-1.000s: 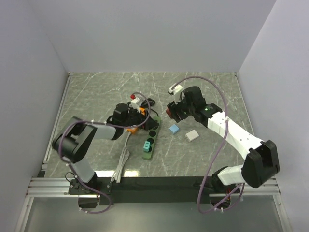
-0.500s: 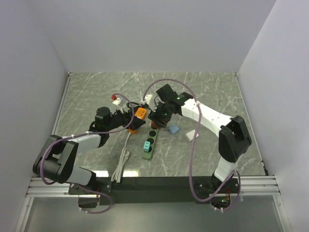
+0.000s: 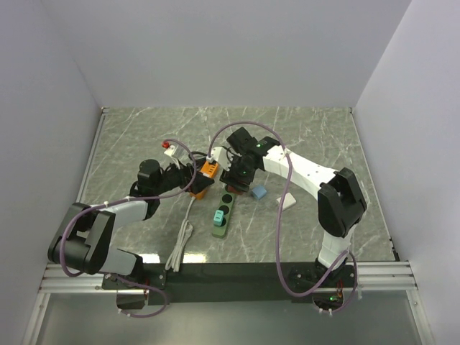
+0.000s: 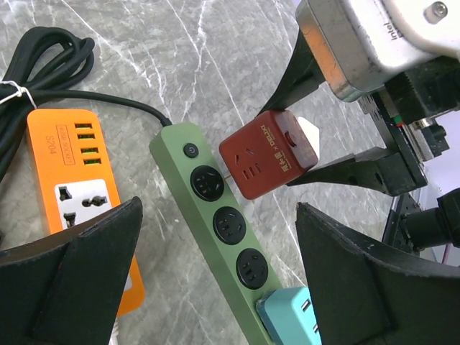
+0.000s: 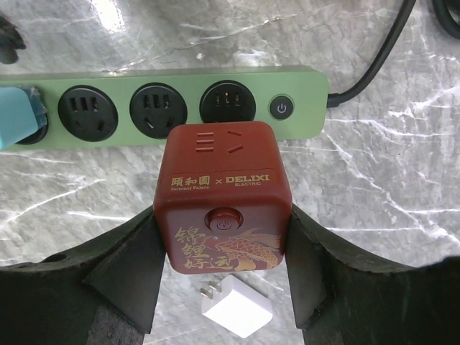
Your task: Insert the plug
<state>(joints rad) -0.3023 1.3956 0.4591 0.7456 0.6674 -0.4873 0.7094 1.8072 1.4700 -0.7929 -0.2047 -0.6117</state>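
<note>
My right gripper (image 5: 223, 248) is shut on a dark red cube plug (image 5: 224, 201) with gold lettering. It hangs just above the green power strip (image 5: 302, 93), by the socket nearest the switch. In the left wrist view the red plug (image 4: 267, 152) is tilted, its prongs facing the green strip (image 4: 167, 144) and apart from it. Three sockets are empty and a teal plug (image 4: 291, 320) sits in the end one. My left gripper (image 4: 218, 208) is open and is over the orange strip. Seen from above, the right gripper (image 3: 236, 175) is over the strip (image 3: 221, 208).
An orange power strip (image 4: 68, 169) lies left of the green one, partly under my left finger. A black cable coil (image 4: 43, 57) lies behind it. A blue cube (image 3: 259, 192) and a white charger (image 3: 287, 200) lie to the right. A white cable (image 3: 183, 241) trails toward the near edge.
My right arm has moved slightly left and down, carrying the red plug over the green strip. The left gripper has drawn back to the left, uncovering more of the orange strip.
</note>
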